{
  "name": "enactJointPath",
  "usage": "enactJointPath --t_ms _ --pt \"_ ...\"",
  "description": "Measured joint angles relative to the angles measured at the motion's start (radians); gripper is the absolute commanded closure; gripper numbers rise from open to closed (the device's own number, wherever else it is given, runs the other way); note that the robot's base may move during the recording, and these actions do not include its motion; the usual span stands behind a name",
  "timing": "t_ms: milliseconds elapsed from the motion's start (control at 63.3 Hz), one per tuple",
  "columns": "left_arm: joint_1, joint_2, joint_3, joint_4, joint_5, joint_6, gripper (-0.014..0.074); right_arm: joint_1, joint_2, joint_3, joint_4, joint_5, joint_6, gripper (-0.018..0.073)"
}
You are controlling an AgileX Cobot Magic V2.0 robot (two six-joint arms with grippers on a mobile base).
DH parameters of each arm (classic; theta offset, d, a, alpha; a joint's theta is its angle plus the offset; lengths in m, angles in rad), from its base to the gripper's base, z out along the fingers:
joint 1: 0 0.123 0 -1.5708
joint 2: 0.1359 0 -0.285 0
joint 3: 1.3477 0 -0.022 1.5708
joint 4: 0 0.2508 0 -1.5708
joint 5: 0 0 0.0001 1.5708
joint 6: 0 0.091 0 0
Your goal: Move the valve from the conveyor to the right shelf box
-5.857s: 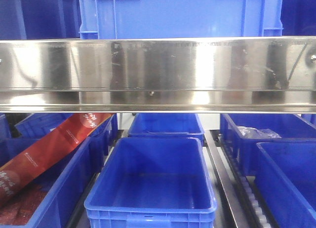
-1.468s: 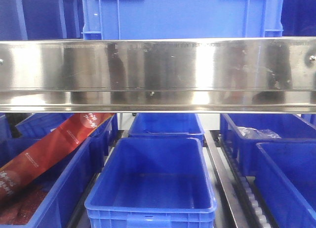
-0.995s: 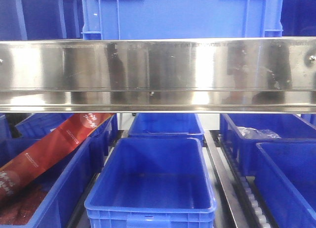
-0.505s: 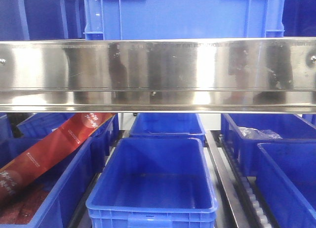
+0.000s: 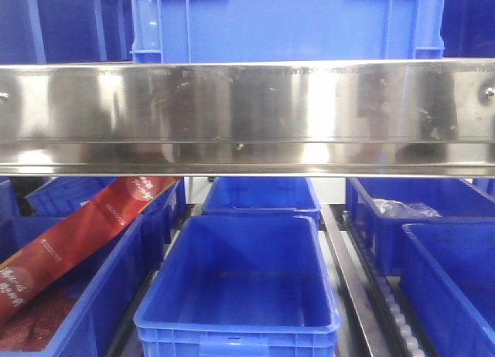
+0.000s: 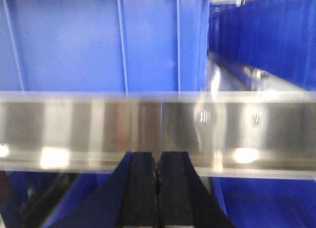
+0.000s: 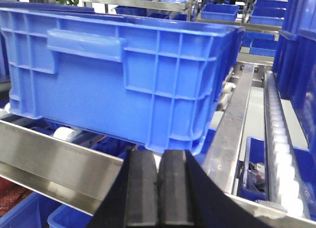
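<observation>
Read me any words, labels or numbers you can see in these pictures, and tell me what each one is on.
Red packet in the left blue bin, front view: white print near both ends, too small and blurred to read.
Steel shelf rail: no lettering.
Both wrist views: no text visible on the bins or rails.

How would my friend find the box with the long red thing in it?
Start at the wide shiny metal rail running across the shelf and look under it. Blue boxes sit in rows there; go to the box at far left. Only this one has a long red packet leaning out of it.
</observation>
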Motion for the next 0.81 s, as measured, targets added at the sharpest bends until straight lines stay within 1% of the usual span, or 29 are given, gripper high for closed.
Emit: enactJointPath --t_ms 126,805 --pt "0.002 0.0 0.031 -0.002 -0.02 0.0 0.0708 0.0 0.0 0.0 0.0 -0.001 0.0 0.0727" --pt "0.002 0.0 0.033 -0.002 -0.031 0.0 0.0708 0.0 0.0 0.0 0.0 -0.001 0.0 0.0727"
